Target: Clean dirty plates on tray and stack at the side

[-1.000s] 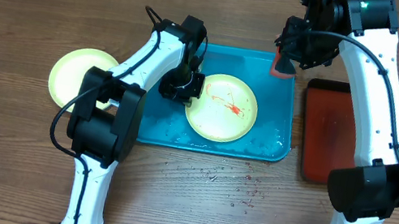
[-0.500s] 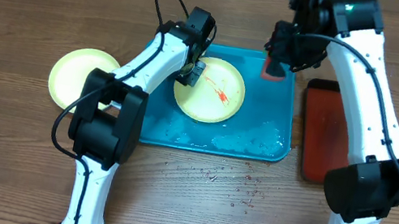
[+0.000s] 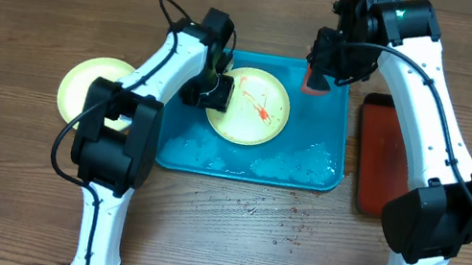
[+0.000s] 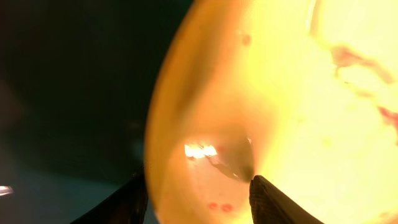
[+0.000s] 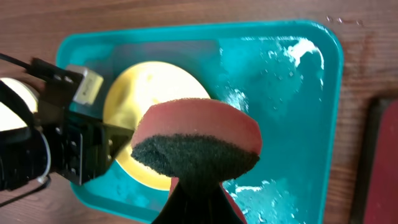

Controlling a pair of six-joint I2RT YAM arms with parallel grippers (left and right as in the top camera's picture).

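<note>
Nearest, crumbs (image 3: 282, 228) scattered on the bench (image 3: 11, 195). Beyond, inside the turquoise tray (image 3: 332, 120), a sauce-smeared yellow-green plate (image 3: 243, 126), its left rim between the left gripper's closing jaws. Farther back, above the tray's far right corner, a red sponge (image 5: 196, 140) clamped in the right gripper (image 5: 194, 190).

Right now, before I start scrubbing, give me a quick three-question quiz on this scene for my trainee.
1. True or false: the smeared plate is over the blue tray.
2. The right jaws hold: A a cloth, B a sponge, C a brush.
3. Fill in: the left jaws are closing on the smeared plate's ____.
Key: 1 true; 2 B; 3 rim.
</note>
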